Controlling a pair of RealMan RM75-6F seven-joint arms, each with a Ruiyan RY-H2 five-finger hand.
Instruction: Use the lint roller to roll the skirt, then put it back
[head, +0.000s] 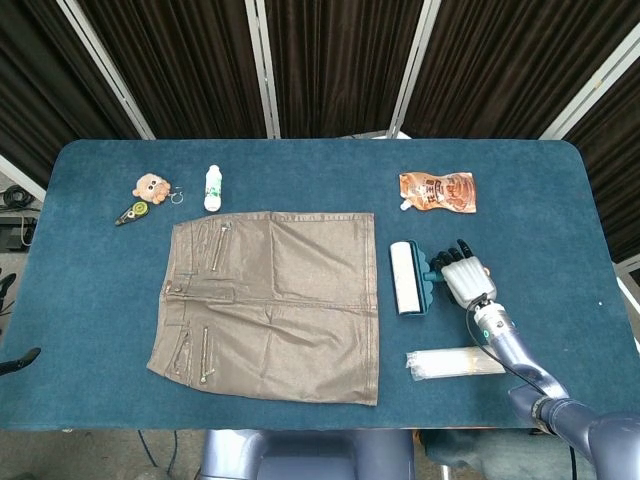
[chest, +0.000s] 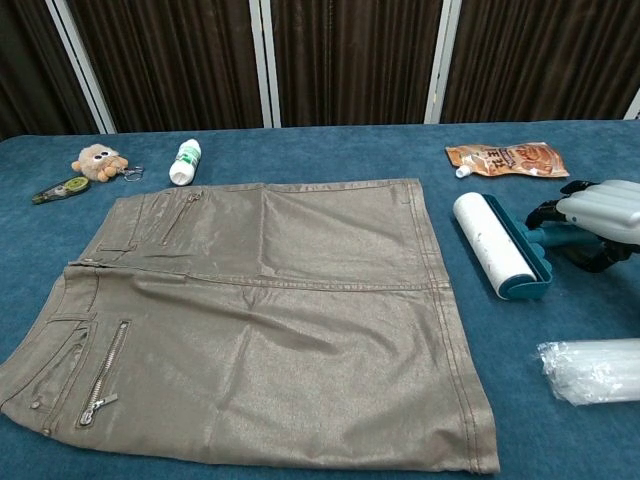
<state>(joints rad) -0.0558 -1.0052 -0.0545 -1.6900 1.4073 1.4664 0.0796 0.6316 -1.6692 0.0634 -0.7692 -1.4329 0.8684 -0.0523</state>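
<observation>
The opening step is in hand: the lint roller (head: 408, 279) is being reached for and has not yet been lifted. It is seen lying flat on the table (head: 100, 250), just beside the right hem of the skirt (head: 275, 300), white roll toward the skirt and teal handle on the far side. The right robot hand (head: 462, 279) is placed against that teal handle, fingers curled over it in the chest view (chest: 598, 222); whether a firm grip has been made cannot be told, as the contact is partly hidden. The left robot hand is only partly shown, at the left edge of the head view.

The skirt is spread flat across the middle of the table, waistband toward the left edge, zips visible. For the next move, a secure hold on the handle is judged to be needed, then a lift and a carry leftward onto the fabric.

Toward the back edge an orange pouch (head: 437, 191) is seen; its printing is too small to be read. A clear plastic packet (head: 456, 362) is lying near the front edge, unlabelled as far as can be seen.
</observation>
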